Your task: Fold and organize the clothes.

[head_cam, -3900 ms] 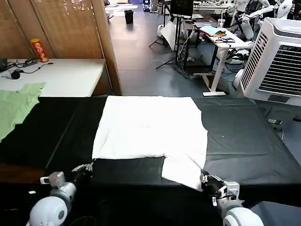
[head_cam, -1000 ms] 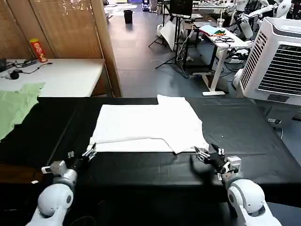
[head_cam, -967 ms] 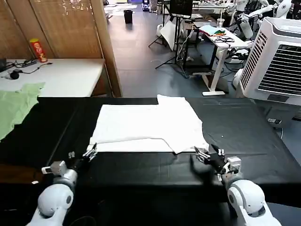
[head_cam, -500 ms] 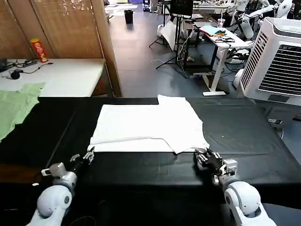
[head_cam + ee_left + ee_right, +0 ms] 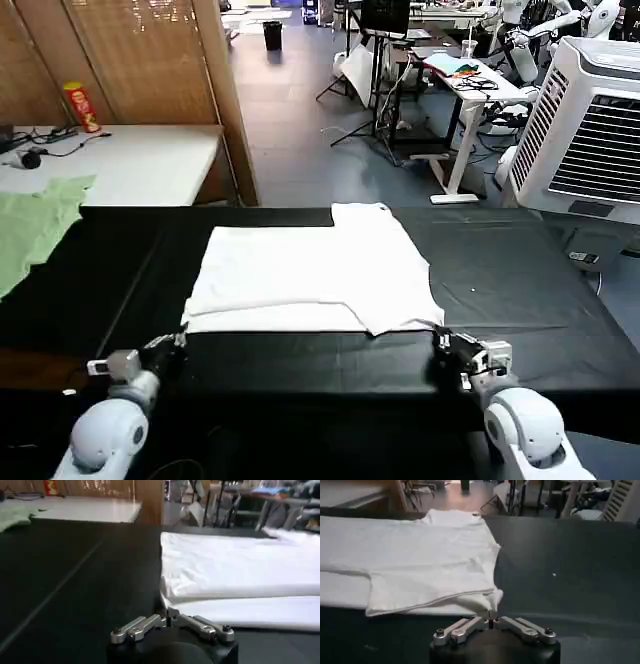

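Left gripper (image 5: 170, 345) near T-shirt (image 5: 310, 270), green garment (image 5: 35, 225) aside

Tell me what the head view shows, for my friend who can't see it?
A white T-shirt, partly folded, lies on a black table. The left gripper and right gripper sit near its front corners, both shut. A green garment lies far left.
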Robot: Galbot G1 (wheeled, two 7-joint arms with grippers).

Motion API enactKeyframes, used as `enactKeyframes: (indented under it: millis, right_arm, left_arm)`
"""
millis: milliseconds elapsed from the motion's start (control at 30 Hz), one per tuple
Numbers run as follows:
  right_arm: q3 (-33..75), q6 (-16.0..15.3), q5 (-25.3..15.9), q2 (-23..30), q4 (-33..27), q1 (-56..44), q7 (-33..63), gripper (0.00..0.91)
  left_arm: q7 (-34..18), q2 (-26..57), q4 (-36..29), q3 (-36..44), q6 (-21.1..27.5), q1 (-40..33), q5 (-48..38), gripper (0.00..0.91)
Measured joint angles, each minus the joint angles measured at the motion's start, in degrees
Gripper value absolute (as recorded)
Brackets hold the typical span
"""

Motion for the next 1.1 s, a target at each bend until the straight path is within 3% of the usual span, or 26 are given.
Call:
enactKeyframes:
  millis: [100,133,167,200,233,267,533,1100]
  right_arm:
    - [0.32,0.17,-0.19,0.22,0.86,-2.62,-0.12,0.049]
    - [0.38,0.17,-0.37,0.3,1.16,-3.21,-0.12,0.156]
    - [0.42,0.19,-0.58,0.33,1.51,-3.77,-0.12,0.332]
    - [0.52,0.2,-0.75,0.33,1.88,-4.36,-0.11,0.878]
    - [0.66,0.2,-0.83,0.33,2.26,-4.81,-0.11,0.878]
    - [0.83,0.2,-0.85,0.33,2.62,-5.19,-0.12,0.878]
    - [1.53,0.54,-0.23,0.49,4.22,-6.47,-0.2,0.878]
    - [1.71,0.77,1.73,0.45,6.68,-3.46,-0.15,0.878]
  left_arm:
    - [-0.26,1.42,-2.94,-1.09,0.63,3.15,-0.44,0.0]
    - [-0.33,1.77,-4.0,-1.49,0.73,4.23,-0.44,0.0]
    - [-0.35,1.94,-5.11,-1.86,0.87,5.41,-0.22,0.0]
    - [-0.37,2.02,-6.11,-2.19,1.03,6.64,0.04,0.332]
    - [-0.44,2.01,-6.91,-2.41,1.37,7.63,0.35,0.829]
    - [-0.83,1.94,-7.63,-2.55,1.81,8.6,0.55,0.878]
    - [-2.22,0.95,-11.66,-3.73,3.69,13.84,1.5,0.878]
    - [-2.51,0.65,-9.06,-2.74,2.25,9.92,4.0,0.878]
